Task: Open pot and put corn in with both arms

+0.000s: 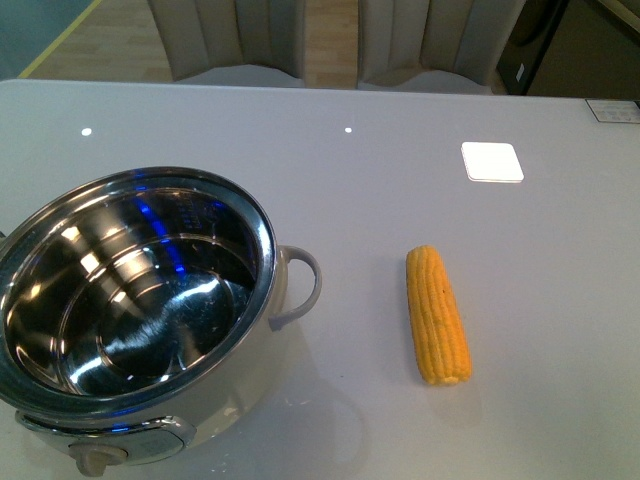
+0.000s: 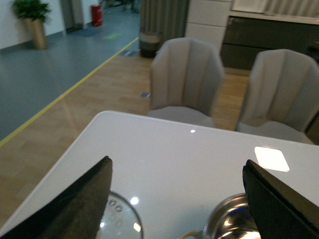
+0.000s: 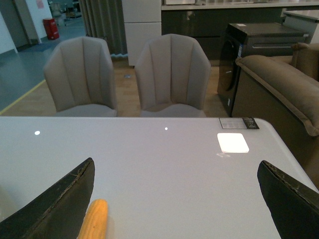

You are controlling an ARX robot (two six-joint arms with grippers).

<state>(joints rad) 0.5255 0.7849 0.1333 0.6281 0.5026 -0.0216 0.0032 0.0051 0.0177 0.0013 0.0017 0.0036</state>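
Nearest, the left tool (image 2: 177,163) is wide open, its black fingers (image 2: 75,199) splayed far apart, hanging above the near left part of the surface (image 1: 350,200). The right tool (image 3: 175,162) is also wide open, its fingers (image 3: 60,199) well apart, above the near right part.

The pot (image 1: 266,255) sits near left on the surface, uncovered, mouth up, shiny steel interior with blue glints. Its knob (image 1: 95,460) on the chrome panel is at the nearest edge, wholly in the frame. The cream loop handle (image 1: 305,285) sticks out on the pot's right side. The left wrist view catches the pot rim (image 2: 234,211) below the tool. It also shows a clear round glass piece (image 2: 122,219) lying flat on the surface left of the pot. Only part of it shows, so cannot tell if the two touch.

The corn (image 1: 438,315) lies on the surface right of the pot, well apart from it, not in it. It runs lengthwise near to far, blunt end near, tapered end far. Its far end (image 3: 94,219) shows in the right wrist view just beside one finger.

Farther right on the surface is a bright square patch (image 1: 492,161), then a small label (image 1: 612,110) at the far right edge. Past the far edge stand a left chair (image 1: 235,35) and a right chair (image 1: 430,35), both pale, on a wood floor.
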